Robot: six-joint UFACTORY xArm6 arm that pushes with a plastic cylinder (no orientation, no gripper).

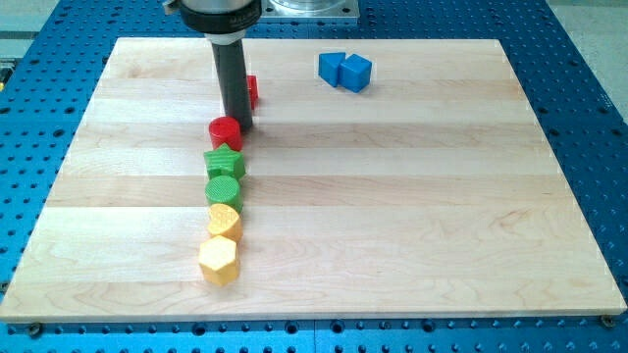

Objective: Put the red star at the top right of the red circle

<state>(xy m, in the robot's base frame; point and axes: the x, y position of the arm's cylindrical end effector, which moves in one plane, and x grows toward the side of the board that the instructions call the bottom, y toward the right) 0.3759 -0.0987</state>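
Note:
The red circle lies on the wooden board at the upper left of centre. The red star sits just above and to the right of it, mostly hidden behind my dark rod, so only its right edge shows. My tip rests on the board between the two, touching the red circle's upper right side and just below the star.
Below the red circle runs a column: a green star, a green circle, a yellow block and a yellow hexagon. Two blue blocks stand at the view's top, right of centre. The board lies on a blue perforated table.

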